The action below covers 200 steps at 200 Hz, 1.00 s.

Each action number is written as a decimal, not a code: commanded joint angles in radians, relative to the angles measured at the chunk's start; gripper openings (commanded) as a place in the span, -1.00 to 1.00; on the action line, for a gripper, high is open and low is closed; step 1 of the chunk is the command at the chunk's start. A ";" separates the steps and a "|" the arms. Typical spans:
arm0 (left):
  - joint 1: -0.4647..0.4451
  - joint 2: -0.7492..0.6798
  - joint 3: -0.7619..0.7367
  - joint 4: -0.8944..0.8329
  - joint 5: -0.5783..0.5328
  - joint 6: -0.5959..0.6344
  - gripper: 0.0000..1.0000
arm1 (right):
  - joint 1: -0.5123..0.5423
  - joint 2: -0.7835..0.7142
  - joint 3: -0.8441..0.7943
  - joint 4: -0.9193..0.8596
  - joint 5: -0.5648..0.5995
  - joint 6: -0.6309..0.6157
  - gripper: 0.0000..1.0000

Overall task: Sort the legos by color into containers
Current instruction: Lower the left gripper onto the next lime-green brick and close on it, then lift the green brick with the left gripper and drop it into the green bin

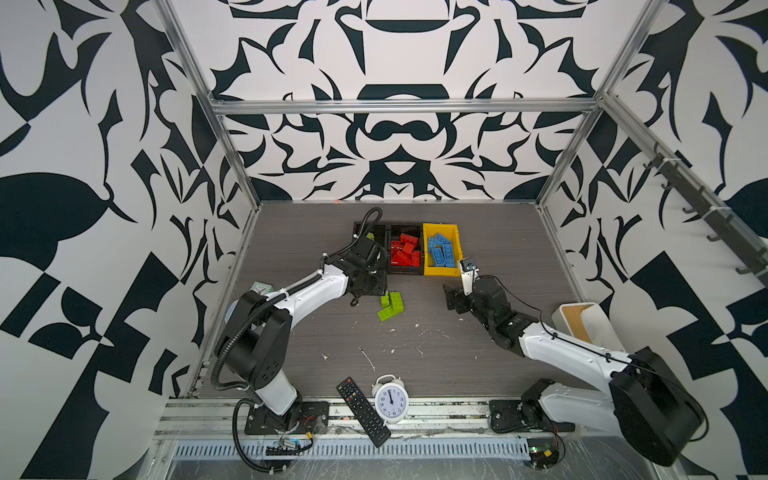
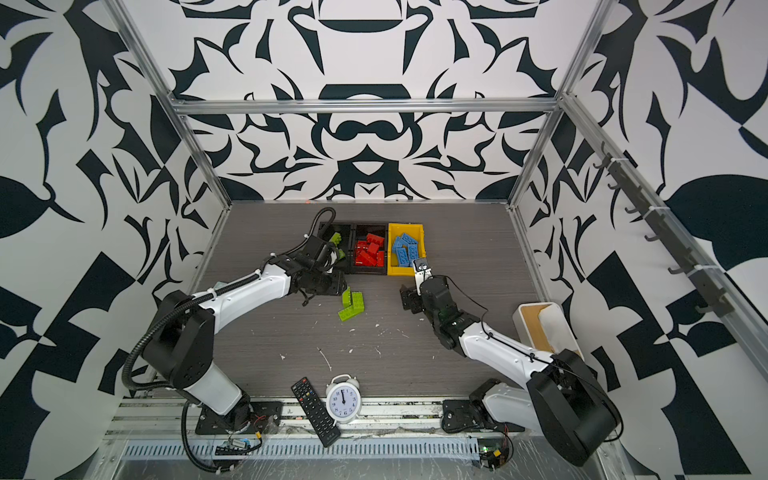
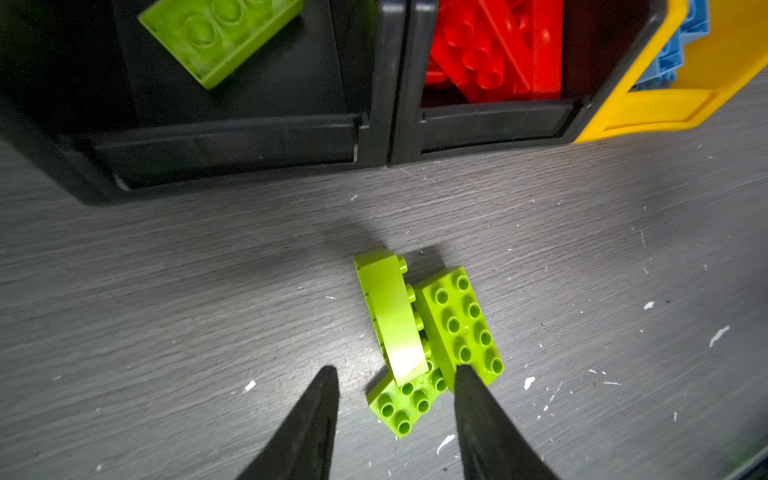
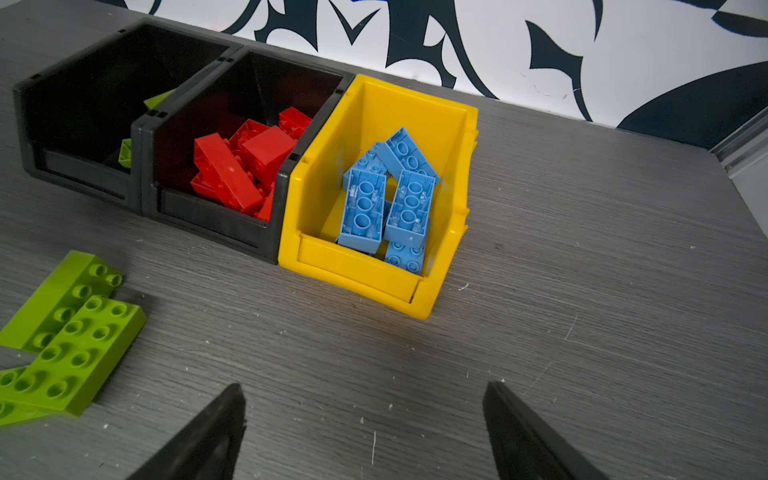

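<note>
Three lime green legos (image 3: 415, 340) lie bunched on the grey table in front of the containers, and show in both top views (image 1: 390, 305) (image 2: 352, 305). My left gripper (image 3: 395, 372) hovers over them, open and holding nothing; one black fingertip (image 3: 465, 374) overlaps a studded brick. The left black container (image 3: 224, 145) holds a green brick (image 3: 220, 37). The middle black container (image 4: 216, 224) holds red legos (image 4: 241, 166). The yellow container (image 4: 361, 270) holds blue legos (image 4: 386, 203). My right gripper (image 4: 363, 390) is open and empty over bare table, short of the yellow container (image 1: 442, 270).
A black remote (image 1: 363, 411) and a white alarm clock (image 1: 390, 401) lie at the front edge. A white tub with a wood-coloured inside (image 1: 582, 322) stands at the right. A small pale clock (image 1: 262, 287) sits behind the left arm. White flecks dot the table.
</note>
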 commanded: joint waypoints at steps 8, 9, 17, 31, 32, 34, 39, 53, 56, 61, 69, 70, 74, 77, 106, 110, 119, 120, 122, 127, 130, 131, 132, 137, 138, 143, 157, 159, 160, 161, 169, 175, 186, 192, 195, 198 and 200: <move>-0.007 0.044 0.009 0.030 0.000 -0.016 -0.03 | 0.000 0.002 0.036 0.012 0.000 0.015 0.84; -0.007 0.046 0.010 0.031 0.000 -0.016 -0.03 | 0.001 0.002 0.036 0.012 0.000 0.014 0.84; -0.010 0.058 0.011 0.042 0.008 -0.015 -0.04 | 0.000 0.002 0.036 0.012 0.002 0.015 0.84; -0.018 0.076 0.014 0.056 0.010 -0.015 -0.05 | -0.001 0.003 0.036 0.011 0.002 0.013 0.84; -0.018 0.078 0.014 0.057 0.010 -0.016 -0.05 | -0.001 0.003 0.036 0.012 0.002 0.013 0.84; -0.018 0.080 0.014 0.059 0.011 -0.015 -0.05 | -0.001 0.003 0.036 0.012 0.003 0.013 0.84; -0.018 0.088 0.016 0.063 0.011 -0.016 -0.05 | 0.000 0.003 0.036 0.012 0.003 0.014 0.84; -0.018 0.109 0.023 0.062 0.010 -0.012 -0.05 | -0.001 0.004 0.036 0.014 0.003 0.013 0.84; -0.018 0.114 0.025 0.062 0.010 -0.012 -0.05 | 0.000 0.006 0.036 0.014 0.005 0.013 0.84; -0.018 0.121 0.027 0.061 0.008 -0.010 -0.05 | 0.000 0.006 0.036 0.014 0.005 0.013 0.84; -0.018 0.130 0.029 0.065 0.007 -0.008 -0.06 | 0.000 0.008 0.036 0.014 0.004 0.013 0.84; -0.018 0.131 0.029 0.066 0.007 -0.008 -0.06 | 0.000 0.007 0.036 0.015 0.004 0.013 0.84; -0.018 0.135 0.028 0.070 0.007 -0.006 -0.07 | 0.000 0.008 0.036 0.014 0.003 0.013 0.84; -0.018 0.137 0.027 0.074 0.007 -0.006 -0.07 | 0.001 0.008 0.036 0.013 0.002 0.013 0.84; -0.018 0.157 0.025 0.096 0.013 -0.006 -0.07 | 0.001 0.009 0.036 0.012 0.002 0.013 0.84; -0.018 0.159 0.026 0.095 0.011 -0.005 -0.07 | 0.000 0.010 0.037 0.014 0.002 0.013 0.84; -0.018 0.167 0.029 0.090 0.005 -0.003 -0.08 | 0.000 0.010 0.036 0.014 0.004 0.013 0.84; -0.018 0.168 0.029 0.090 0.004 -0.003 -0.08 | 0.000 0.010 0.036 0.014 0.004 0.012 0.84; -0.018 0.170 0.029 0.090 0.003 -0.003 -0.08 | 0.000 0.010 0.036 0.015 0.004 0.012 0.84; -0.018 0.174 0.031 0.089 0.001 -0.002 -0.08 | -0.001 0.009 0.036 0.015 0.004 0.014 0.84; -0.018 0.175 0.031 0.086 0.000 -0.001 -0.08 | -0.001 0.010 0.036 0.014 0.004 0.013 0.84; -0.019 0.176 0.031 0.086 -0.001 -0.001 -0.08 | -0.001 0.010 0.036 0.014 0.004 0.013 0.84; -0.019 0.176 0.031 0.087 -0.001 -0.001 -0.08 | -0.001 0.010 0.037 0.014 0.004 0.013 0.84; -0.018 0.180 0.031 0.086 -0.002 0.000 -0.08 | 0.001 0.009 0.036 0.014 0.003 0.013 0.84; -0.018 0.180 0.031 0.087 -0.002 -0.001 -0.08 | 0.001 0.009 0.036 0.014 0.004 0.013 0.84; -0.018 0.182 0.030 0.086 -0.005 0.000 -0.09 | 0.000 0.009 0.036 0.014 0.004 0.014 0.84; -0.018 0.186 0.029 0.091 -0.004 -0.001 -0.10 | 0.000 0.010 0.037 0.014 0.003 0.013 0.84; -0.018 0.187 0.029 0.092 -0.003 0.000 -0.10 | 0.000 0.010 0.037 0.014 0.002 0.013 0.84; -0.018 0.187 0.029 0.093 -0.003 0.000 -0.10 | 0.001 0.010 0.037 0.014 0.002 0.013 0.84; -0.018 0.188 0.029 0.092 -0.004 0.000 -0.10 | 0.000 0.010 0.037 0.015 0.002 0.013 0.84; -0.019 0.190 0.029 0.095 -0.003 0.001 -0.11 | 0.000 0.011 0.037 0.014 0.000 0.013 0.84; -0.019 0.192 0.031 0.095 -0.002 0.002 -0.13 | 0.001 0.011 0.037 0.014 0.002 0.013 0.84; -0.018 0.194 0.035 0.094 -0.005 0.003 -0.17 | 0.001 0.012 0.037 0.014 0.002 0.013 0.84; -0.018 0.193 0.033 0.095 -0.005 0.003 -0.18 | 0.000 0.012 0.037 0.014 0.002 0.013 0.84; -0.018 0.193 0.035 0.096 -0.007 0.003 -0.20 | 0.000 0.013 0.038 0.014 0.002 0.013 0.84; -0.018 0.192 0.033 0.096 -0.007 0.003 -0.21 | 0.000 0.014 0.037 0.014 0.001 0.013 0.84; -0.018 0.191 0.034 0.096 -0.008 0.004 -0.22 | -0.001 0.014 0.037 0.015 0.002 0.013 0.84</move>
